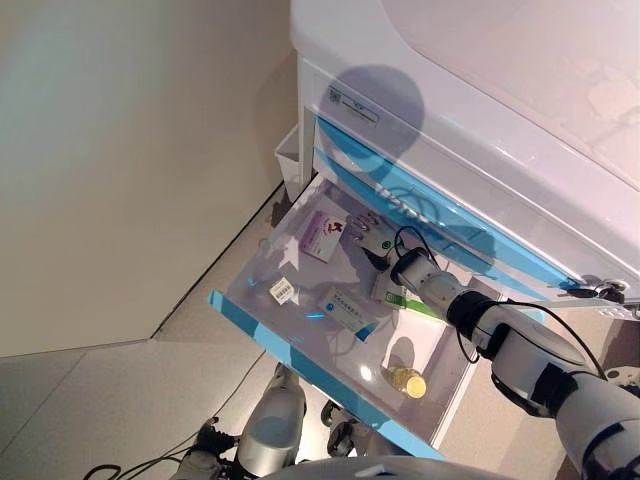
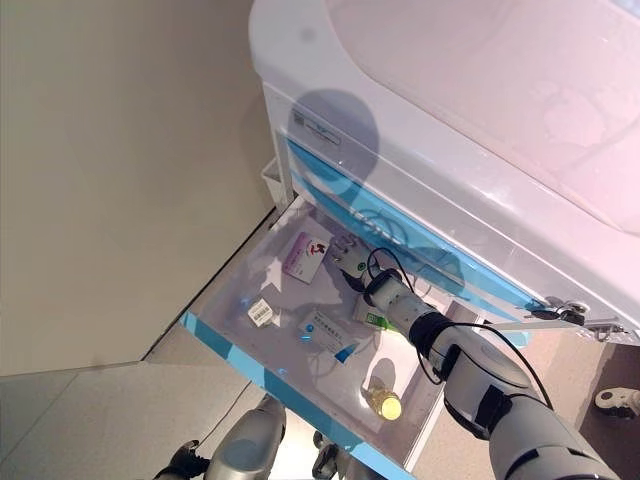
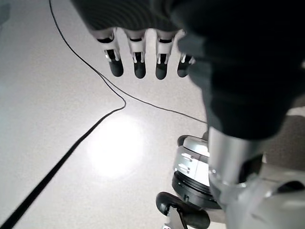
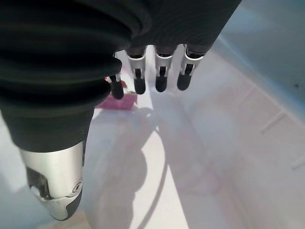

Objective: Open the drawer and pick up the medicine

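A: Left eye view shows the drawer [image 1: 300, 372] pulled out from the white cabinet [image 1: 470, 130], so the opening step looks done. The right hand [image 1: 368, 236] is inside it, fingers straight and relaxed, holding nothing.

B: And the medicine?

A: Lying in the drawer. A pink-and-white box [image 1: 322, 236] sits just beside the hand's fingertips; a blue-and-white box [image 1: 343, 308] lies nearer the drawer's front edge, with a small barcoded label [image 1: 283, 290] close to it and a yellow-capped bottle [image 1: 407, 381] in the front corner.

B: Next move?

A: I'd judge the hand must reach onto the pink box and close round it.

B: Any writing legible?

A: None; the print is too small.

B: The left hand [image 3: 143, 57]?

A: Hanging released over the floor [image 3: 57, 119], away from the drawer.
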